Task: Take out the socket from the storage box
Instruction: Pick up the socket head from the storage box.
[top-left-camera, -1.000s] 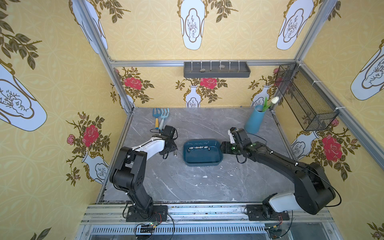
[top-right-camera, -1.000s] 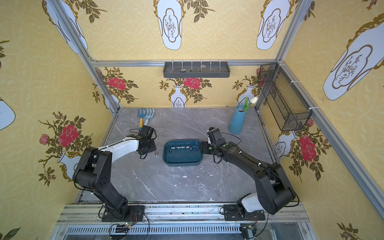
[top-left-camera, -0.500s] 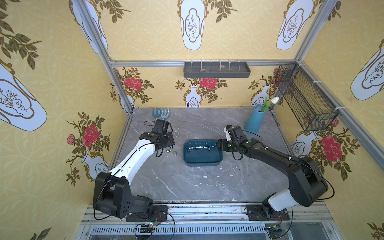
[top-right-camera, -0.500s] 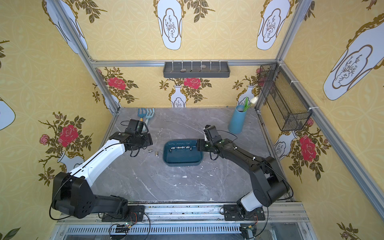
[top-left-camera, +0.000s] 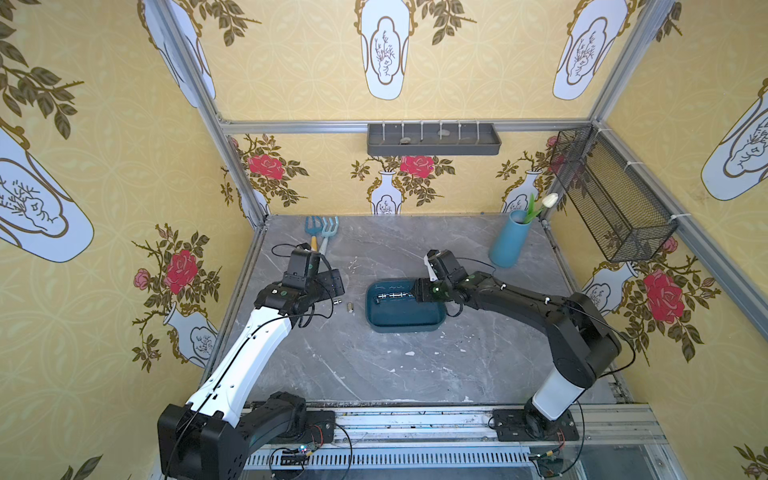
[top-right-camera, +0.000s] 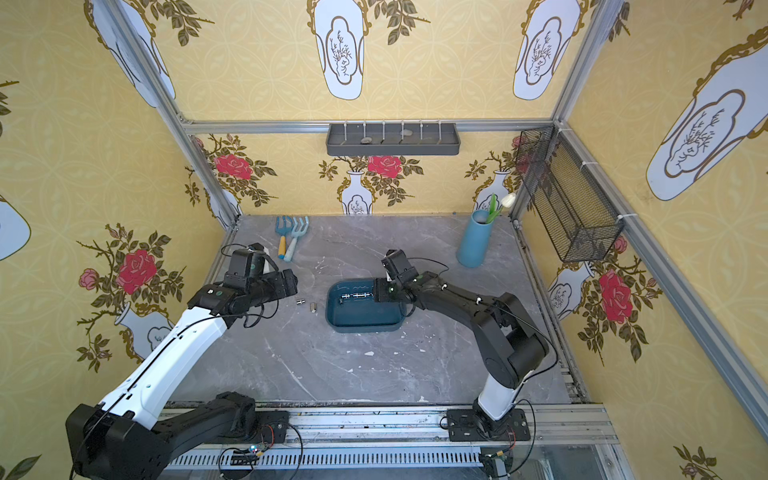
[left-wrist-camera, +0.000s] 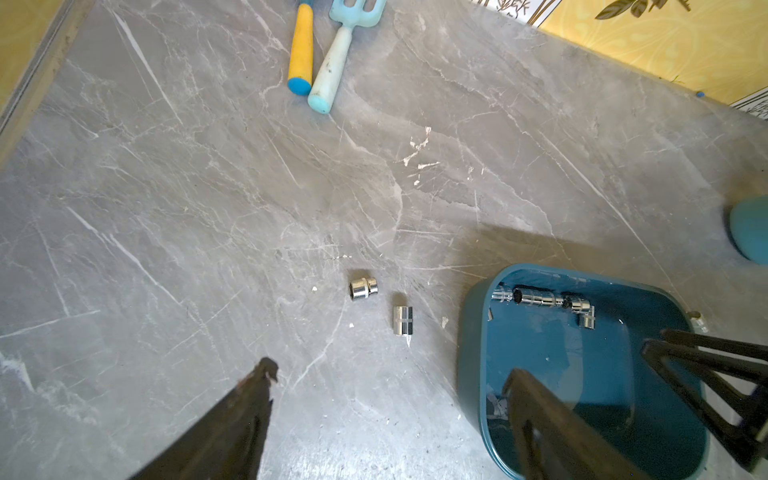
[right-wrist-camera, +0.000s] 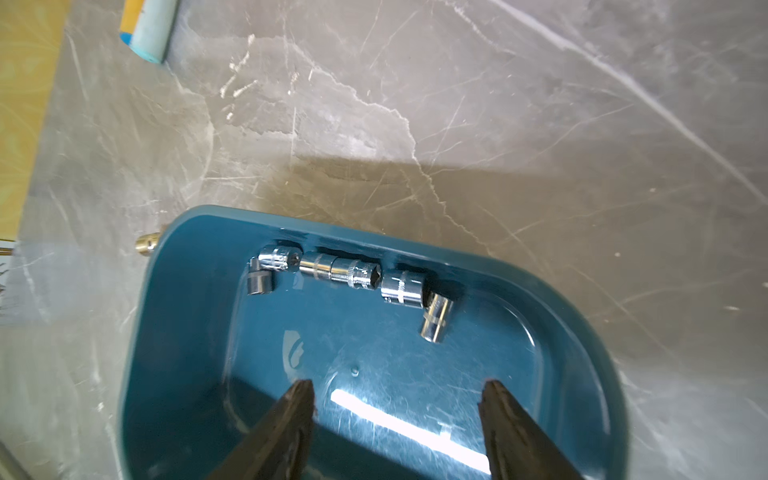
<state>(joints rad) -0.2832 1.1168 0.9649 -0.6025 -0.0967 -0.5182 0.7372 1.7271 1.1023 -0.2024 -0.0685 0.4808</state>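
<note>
Cameras: two top views, paired side by side, high at the front, facing down and inward over the whole table (top-left-camera: 374, 374); left wrist view, close, slanting down onto table and storage box (left-wrist-camera: 582, 365); right wrist view, closest, looking into that storage box.

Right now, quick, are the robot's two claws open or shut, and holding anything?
Left gripper: open, holding nothing.
Right gripper: open over the storage box, holding nothing.

place: robot lab test cell | evidence: aluminium frame (top-left-camera: 291, 126), wallpapered panels (top-left-camera: 311, 62), arms (top-left-camera: 249, 353) bolted to rail (top-left-camera: 415, 420)
</note>
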